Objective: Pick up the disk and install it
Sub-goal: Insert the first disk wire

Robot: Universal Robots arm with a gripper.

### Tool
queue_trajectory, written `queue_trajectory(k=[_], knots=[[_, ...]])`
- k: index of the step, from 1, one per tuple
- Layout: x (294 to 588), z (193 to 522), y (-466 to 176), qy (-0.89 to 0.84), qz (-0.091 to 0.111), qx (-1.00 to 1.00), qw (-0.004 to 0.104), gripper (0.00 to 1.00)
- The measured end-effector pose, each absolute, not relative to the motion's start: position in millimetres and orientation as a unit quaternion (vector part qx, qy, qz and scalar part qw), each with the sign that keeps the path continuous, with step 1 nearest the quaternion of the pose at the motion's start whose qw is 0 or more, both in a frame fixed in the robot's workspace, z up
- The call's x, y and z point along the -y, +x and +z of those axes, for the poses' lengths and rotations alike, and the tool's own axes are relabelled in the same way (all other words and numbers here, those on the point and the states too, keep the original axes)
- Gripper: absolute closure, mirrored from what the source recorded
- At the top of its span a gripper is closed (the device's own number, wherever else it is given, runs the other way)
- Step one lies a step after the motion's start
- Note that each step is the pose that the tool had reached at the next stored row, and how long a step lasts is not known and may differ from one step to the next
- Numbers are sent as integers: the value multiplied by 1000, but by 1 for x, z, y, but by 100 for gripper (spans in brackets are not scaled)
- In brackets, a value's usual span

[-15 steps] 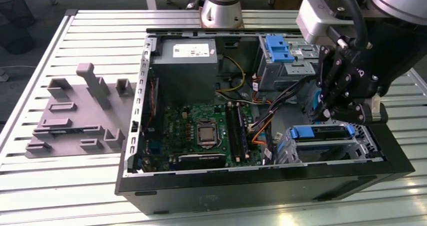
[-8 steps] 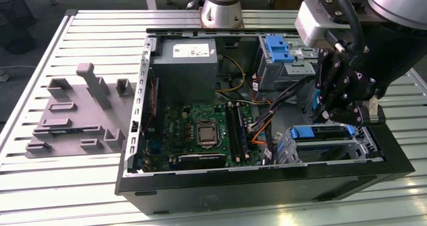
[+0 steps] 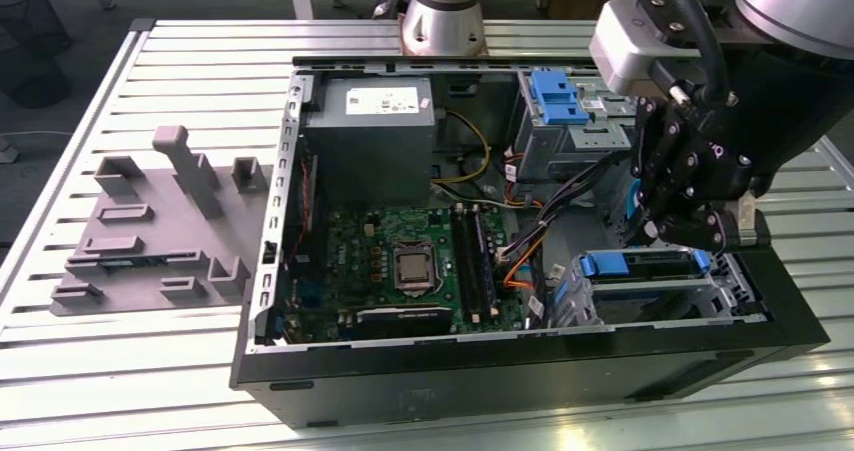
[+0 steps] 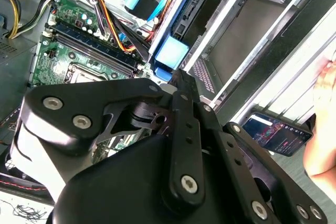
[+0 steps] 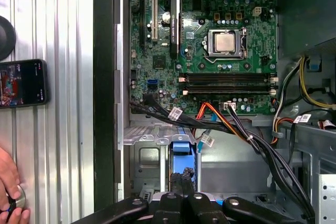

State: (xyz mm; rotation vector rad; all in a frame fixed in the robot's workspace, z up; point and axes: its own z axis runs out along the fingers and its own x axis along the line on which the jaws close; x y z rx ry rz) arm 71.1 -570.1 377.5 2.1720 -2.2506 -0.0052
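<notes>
Light's bright and pretty even, looks like overhead; the slatted counter (image 3: 160, 371) bounces it hard, with white glare patches around 5 o'clock and 3 o'clock in the exterior view; inside the case (image 3: 534, 381) it's dimmer, darkest under the arm (image 3: 801, 61) around 4 o'clock; in the second wrist view the counter blows out to near white and the hand (image 4: 325, 114) looks washed out, while the tool (image 4: 181, 85) is a dark, soft mass right against the lens; the motherboard (image 5: 210, 51) in the first wrist view is evenly lit
</notes>
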Motion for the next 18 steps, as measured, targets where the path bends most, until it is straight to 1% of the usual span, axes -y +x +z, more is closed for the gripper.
queue_trajectory(k=[10, 18], knots=[[565, 377, 95, 694, -2, 720, 7, 89], [563, 376, 102, 694, -2, 720, 7, 89]])
